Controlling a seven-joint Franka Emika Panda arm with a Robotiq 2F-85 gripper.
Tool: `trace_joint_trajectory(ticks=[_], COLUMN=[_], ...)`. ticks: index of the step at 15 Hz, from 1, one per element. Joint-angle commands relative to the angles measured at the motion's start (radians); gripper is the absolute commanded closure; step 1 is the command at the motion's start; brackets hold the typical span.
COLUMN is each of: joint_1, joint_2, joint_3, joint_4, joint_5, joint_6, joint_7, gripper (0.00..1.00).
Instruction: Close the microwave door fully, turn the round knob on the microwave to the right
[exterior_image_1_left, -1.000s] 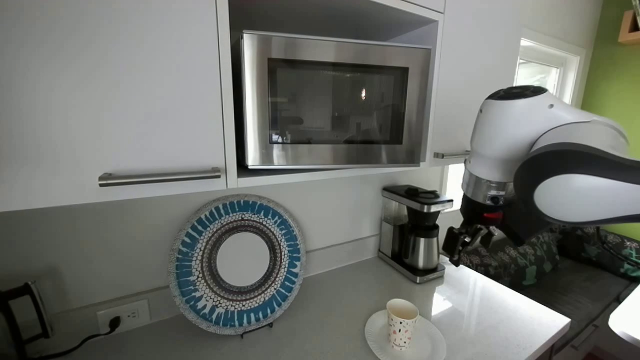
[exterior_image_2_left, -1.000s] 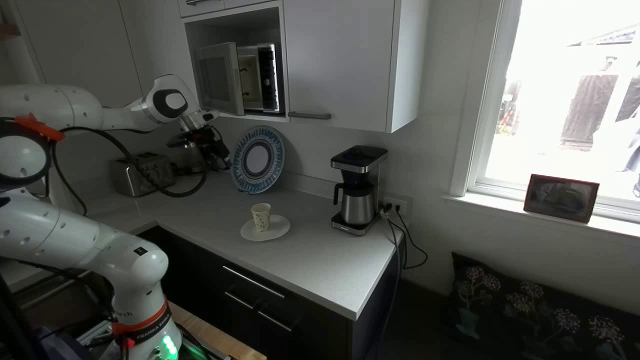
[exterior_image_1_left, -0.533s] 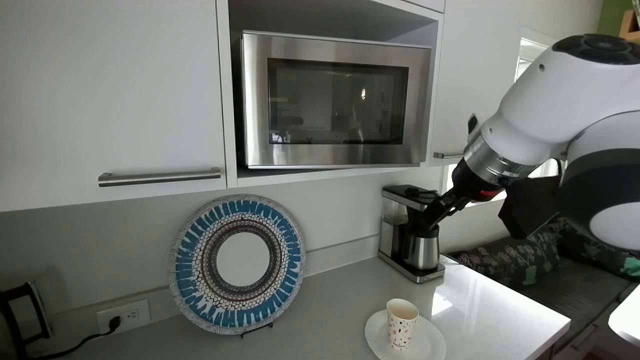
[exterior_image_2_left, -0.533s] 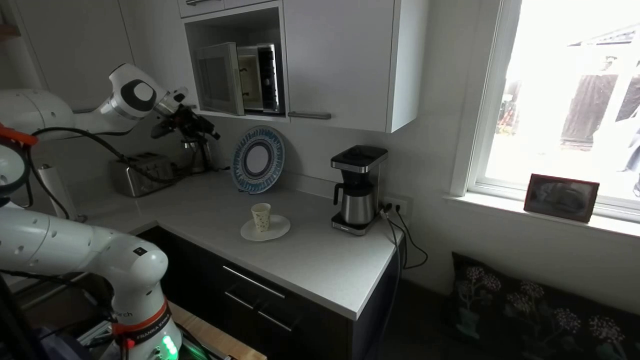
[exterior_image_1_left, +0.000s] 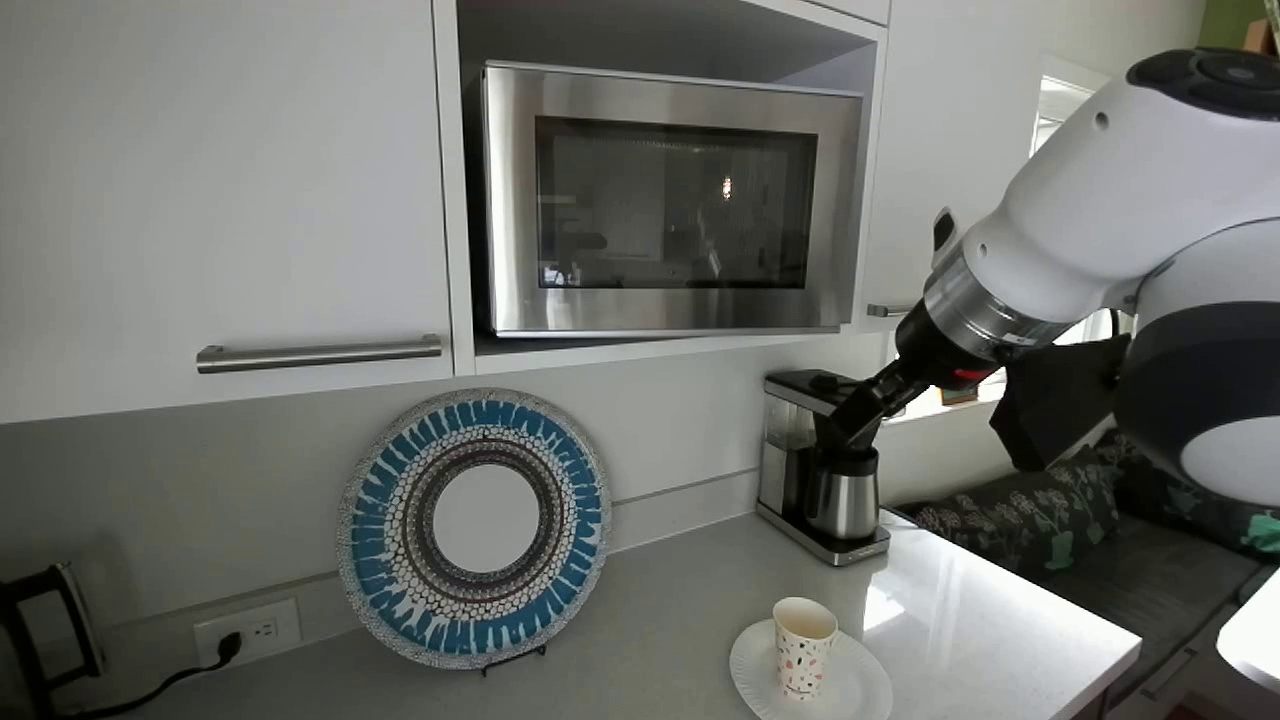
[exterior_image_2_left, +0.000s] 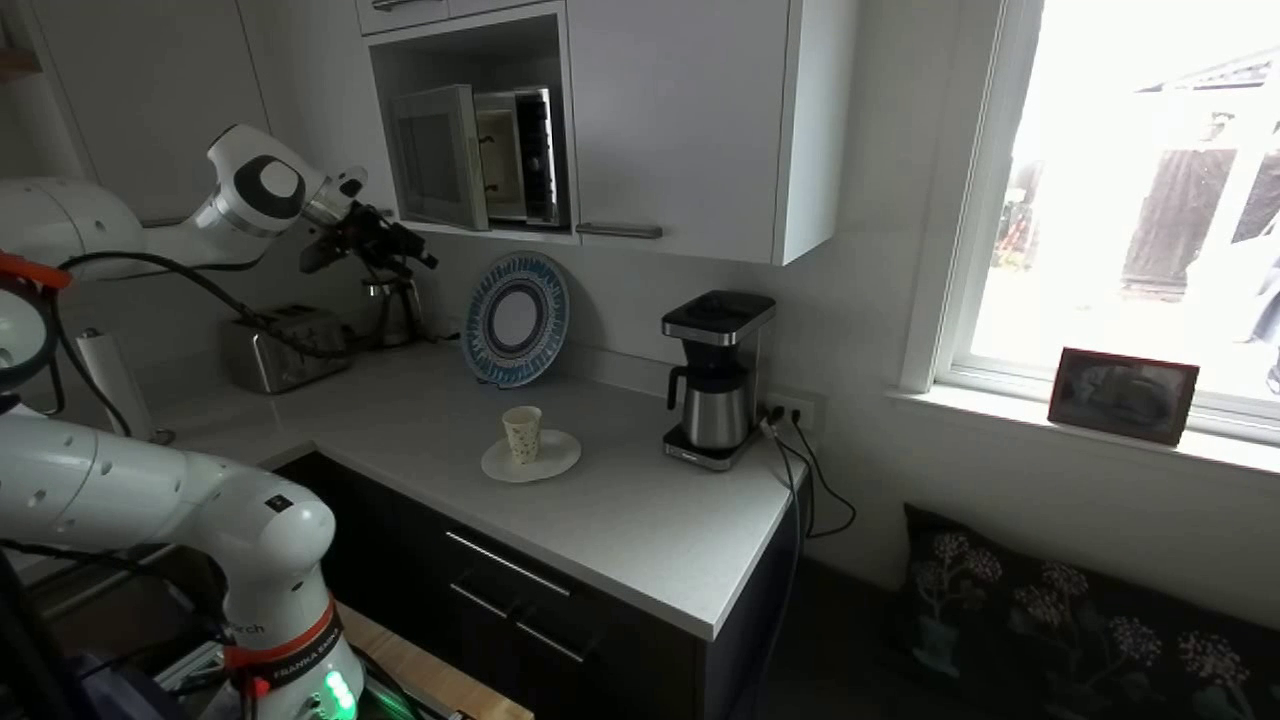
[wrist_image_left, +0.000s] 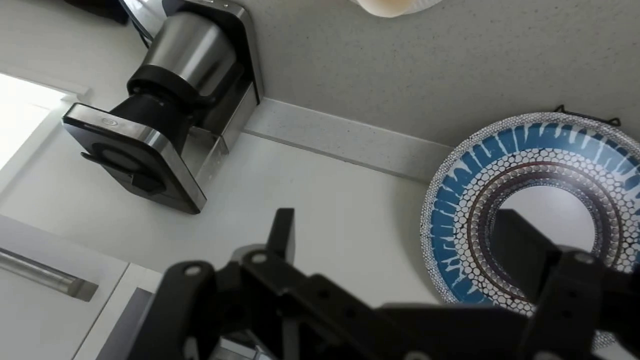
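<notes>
Two black fingers (wrist_image_left: 284, 235) of the gripper (wrist_image_left: 395, 217) stand spread wide in the wrist view, where the scene appears upside down and tilted, with pale wall (wrist_image_left: 345, 235) behind the gap. Up and left of the jaws stands a black-and-steel coffee maker (wrist_image_left: 165, 100); above them, at the edge, a cup (wrist_image_left: 387, 6) is partly cut off. The finger on the view's right covers part of a round blue-patterned plate (wrist_image_left: 560, 205). In an exterior view, the microwave door (exterior_image_1_left: 676, 210) is up and left of the jaws, apart from them. Its long axis runs level from side to side, and its dark glass faces out into the room. The patterned plate stands on edge below the door, down and left of the jaws. Below the jaws, the speckled cup stands upright on a white paper plate (exterior_image_1_left: 868, 690); the cup's contents cannot be told. In an exterior view, the door is ajar, up and slightly right of the jaws, its outer face turned toward the arm (exterior_image_2_left: 170, 490). Past its free edge show the microwave (exterior_image_2_left: 505, 150), pale inside, and its dark control strip (exterior_image_2_left: 530, 150), details too small to tell. A steel kettle (exterior_image_2_left: 405, 312) stands below the jaws, a toaster (exterior_image_2_left: 285, 350) lower left. The coffee maker is well apart, lower right, holding a steel carafe (exterior_image_2_left: 713, 410) whose contents are hidden
</notes>
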Motion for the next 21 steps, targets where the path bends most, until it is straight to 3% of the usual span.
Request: trace_joint_trajectory(ticks=[1, 4, 9, 21], joint_1=[-0.045, -0.104, -0.282, -0.636], joint_2=[-0.022, -0.007, -0.004, 0.05], joint_3=[0.013, 0.02, 0.077, 0.272], joint_4=[-0.025, -0.004, 0.006, 0.08], joint_5=[-0.045, -0.068, -0.044, 0.017], joint_6=[0.16, 0.363, 0.619, 0.86], joint_7=[0.074, 0.105, 0.178, 0.271], gripper=[0.0, 0.0, 0.0, 0.0])
